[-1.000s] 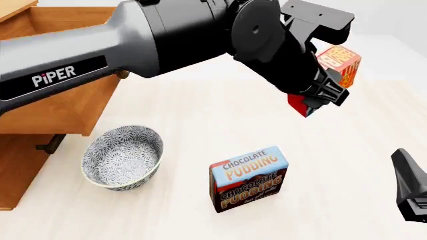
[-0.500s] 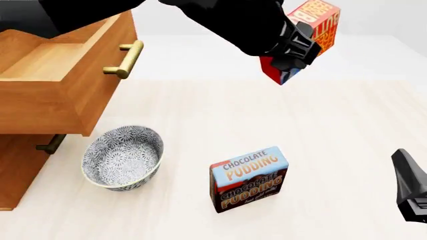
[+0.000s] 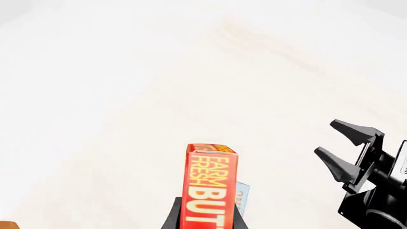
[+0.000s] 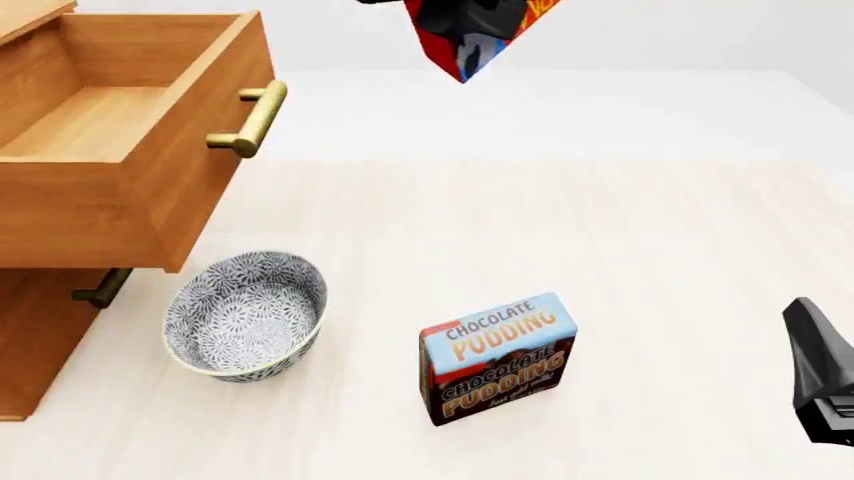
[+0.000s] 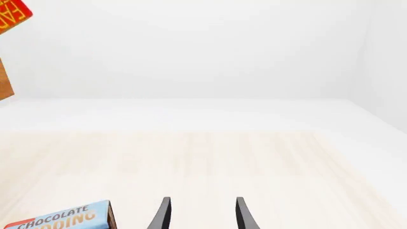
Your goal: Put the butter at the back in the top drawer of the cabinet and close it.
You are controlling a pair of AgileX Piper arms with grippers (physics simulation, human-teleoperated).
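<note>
The butter (image 4: 467, 45), a red and orange box, hangs high above the table at the front view's top edge, right of the open top drawer (image 4: 94, 120). My left gripper (image 4: 470, 15) is shut on it, and only a dark part of the gripper shows there. In the left wrist view the butter (image 3: 211, 186) stands between my fingers (image 3: 173, 218). The top drawer of the cabinet (image 4: 34, 340) is pulled out, with its brass handle (image 4: 254, 120) facing the table and nothing visible inside. My right gripper (image 5: 200, 214) is open and low at the right.
A blue-and-brown chocolate pudding box (image 4: 498, 356) stands upright near the table's front middle. A patterned bowl (image 4: 246, 314) sits just below the open drawer. A lower drawer handle (image 4: 100, 290) pokes out under it. The right gripper (image 3: 350, 150) shows in the left wrist view.
The left arm has lifted the butter up and leftward, closer to the open drawer, and has mostly left the front view. The right gripper has stayed put.
</note>
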